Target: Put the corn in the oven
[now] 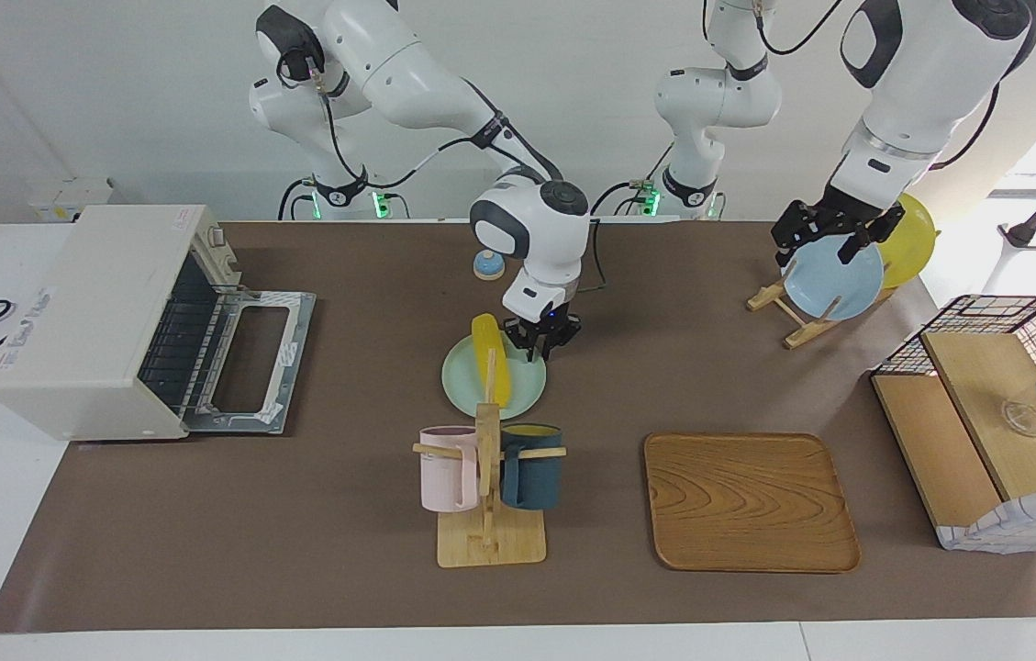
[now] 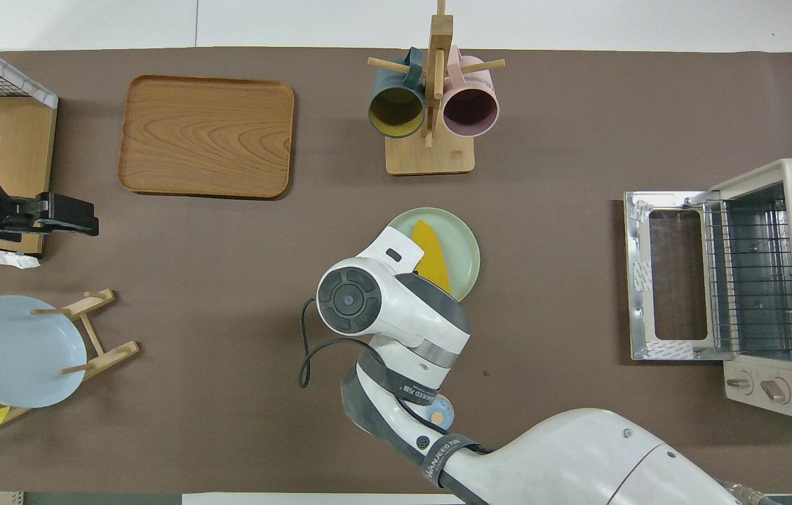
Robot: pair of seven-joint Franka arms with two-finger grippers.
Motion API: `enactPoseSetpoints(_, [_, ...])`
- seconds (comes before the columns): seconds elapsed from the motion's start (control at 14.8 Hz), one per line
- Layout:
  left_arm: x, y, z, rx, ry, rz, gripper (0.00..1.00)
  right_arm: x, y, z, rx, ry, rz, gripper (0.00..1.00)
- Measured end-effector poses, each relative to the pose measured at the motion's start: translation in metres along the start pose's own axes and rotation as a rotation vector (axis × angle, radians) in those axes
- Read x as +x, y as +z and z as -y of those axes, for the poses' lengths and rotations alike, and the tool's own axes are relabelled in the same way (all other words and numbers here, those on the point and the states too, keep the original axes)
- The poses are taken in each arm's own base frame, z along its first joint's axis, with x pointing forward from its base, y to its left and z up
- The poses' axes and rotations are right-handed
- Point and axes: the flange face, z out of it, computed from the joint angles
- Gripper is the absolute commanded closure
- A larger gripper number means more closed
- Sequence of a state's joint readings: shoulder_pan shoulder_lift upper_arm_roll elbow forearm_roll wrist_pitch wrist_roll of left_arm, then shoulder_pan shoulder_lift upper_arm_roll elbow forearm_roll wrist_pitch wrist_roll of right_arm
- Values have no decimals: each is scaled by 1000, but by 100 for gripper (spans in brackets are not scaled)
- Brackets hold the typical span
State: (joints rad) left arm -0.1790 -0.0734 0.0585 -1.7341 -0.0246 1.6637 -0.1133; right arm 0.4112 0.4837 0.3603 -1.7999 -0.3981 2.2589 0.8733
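The yellow corn (image 1: 489, 356) lies on a pale green plate (image 1: 467, 399) at the table's middle; both also show in the overhead view, corn (image 2: 432, 261) and plate (image 2: 469, 245). My right gripper (image 1: 541, 349) hangs low over the plate's edge just beside the corn, toward the left arm's end, fingers closing but still empty. The off-white oven (image 1: 86, 312) stands at the right arm's end with its door (image 1: 251, 360) dropped open and its wire rack (image 2: 753, 273) showing. My left gripper (image 1: 837, 240) waits raised over the plate rack.
A wooden mug tree (image 1: 488, 496) with a pink and a dark blue mug stands farther from the robots than the plate. A wooden tray (image 1: 750, 500), a plate rack (image 1: 784, 317) with blue and yellow plates, a wire shelf (image 1: 995, 413) and a small blue bell (image 1: 488, 264) are about.
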Motion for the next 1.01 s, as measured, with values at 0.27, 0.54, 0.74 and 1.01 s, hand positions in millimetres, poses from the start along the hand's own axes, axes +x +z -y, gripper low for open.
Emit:
enactPoseSetpoints(0.27, [7, -2, -7, 2, 11, -9, 0, 2, -6, -2, -12, -7, -14, 100])
enactPoseSetpoints(0.54, [10, 3, -8, 3, 24, -7, 0, 19, -29, -15, -138, -10, -9, 100])
enactPoseSetpoints(0.74, [14, 9, -7, 3, 34, -10, 0, 38, -47, -40, -180, 7, 1, 100])
enactPoseSetpoints(1.01, [16, 18, -8, 4, 52, 2, 0, 65, -61, -111, -223, -2, 31, 100])
